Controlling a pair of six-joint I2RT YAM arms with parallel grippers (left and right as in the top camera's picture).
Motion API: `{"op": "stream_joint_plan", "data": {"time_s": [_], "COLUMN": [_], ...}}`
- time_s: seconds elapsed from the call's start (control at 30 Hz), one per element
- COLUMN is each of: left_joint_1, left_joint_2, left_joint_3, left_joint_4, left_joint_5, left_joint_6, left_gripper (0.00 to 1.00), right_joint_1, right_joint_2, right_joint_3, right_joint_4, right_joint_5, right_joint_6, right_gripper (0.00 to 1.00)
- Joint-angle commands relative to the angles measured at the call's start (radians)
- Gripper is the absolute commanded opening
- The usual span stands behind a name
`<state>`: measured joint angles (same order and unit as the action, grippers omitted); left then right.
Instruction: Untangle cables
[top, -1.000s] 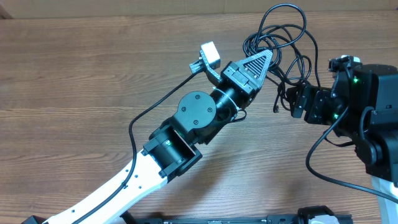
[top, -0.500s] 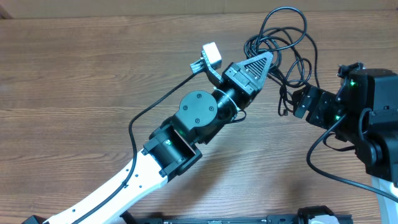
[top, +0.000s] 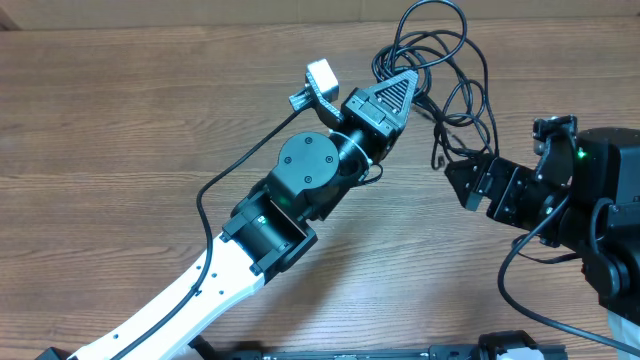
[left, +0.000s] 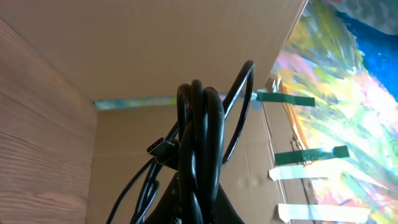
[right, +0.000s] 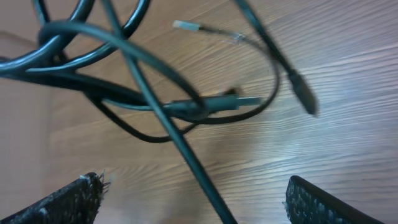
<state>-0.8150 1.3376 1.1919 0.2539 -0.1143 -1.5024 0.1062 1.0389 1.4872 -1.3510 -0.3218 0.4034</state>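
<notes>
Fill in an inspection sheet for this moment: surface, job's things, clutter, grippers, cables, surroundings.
Surface: brown wood-grain table, bare where visible.
Job's things: thin black plug-ended cables, one tangled bundle with loops spilling toward the far edge.
Clutter: nothing seen.
Grippers: left gripper shut on the bundle; right gripper open beside it, gripping nothing.
Cables: thicker black arm wires run along both arms.
Surroundings: brown cardboard wall, green tape strips, colourful painted sheet.
</notes>
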Motion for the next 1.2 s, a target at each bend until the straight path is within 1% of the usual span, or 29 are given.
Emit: {"op": "stream_joint_plan", "data": {"time_s": [0.0, 0.1, 0.2, 0.23, 0.33, 0.5, 0.7, 0.87, 1.1, 1.17], "left_joint_1": [0.009, 0.011, 0.012, 0.012, 0.011, 0.012, 0.011, 0.011, 0.001, 0.001], "left_joint_2": [-0.007, -0.007, -0.007, -0.007, -0.007, -0.007, -0.007, -0.007, -0.007, -0.007], "left_joint_3": [0.028, 0.028, 0.028, 0.028, 0.028, 0.028, 0.028, 0.028, 0.028, 0.028], "left_joint_4": [0.013, 0.012, 0.006, 0.004, -0.006, -0.015, -0.018, -0.019, -0.018, -0.016], "left_joint_5": [0.036, 0.027, -0.002, -0.016, -0.049, -0.055, -0.095, -0.137, -0.117, -0.091], "left_joint_6": [-0.040, -0.039, -0.033, -0.005, 0.022, 0.022, 0.022, 0.022, -0.004, -0.006], "left_gripper": [0.04, 0.04, 0.04, 0.04, 0.04, 0.04, 0.04, 0.04, 0.04, 0.04], "right_joint_1": [0.001, 0.001, 0.001, 0.001, 0.001, 0.001, 0.001, 0.001, 0.001, 0.001], "right_joint_2": [-0.005, -0.006, -0.007, -0.007, -0.007, -0.007, -0.008, -0.008, -0.006, -0.005], "right_joint_3": [0.005, 0.005, 0.005, 0.005, 0.005, 0.005, 0.005, 0.005, 0.005, 0.005], "right_joint_4": [0.010, 0.001, -0.051, -0.074, -0.103, -0.098, -0.095, -0.098, 0.021, 0.060], "right_joint_5": [-0.046, 0.005, 0.163, 0.218, 0.277, 0.241, 0.080, 0.051, 0.032, 0.039], "right_joint_6": [-0.012, -0.010, 0.076, 0.105, 0.147, 0.146, 0.139, 0.150, 0.116, 0.116], "right_gripper": [0.92, 0.92, 0.92, 0.92, 0.93, 0.92, 0.92, 0.91, 0.92, 0.92]}}
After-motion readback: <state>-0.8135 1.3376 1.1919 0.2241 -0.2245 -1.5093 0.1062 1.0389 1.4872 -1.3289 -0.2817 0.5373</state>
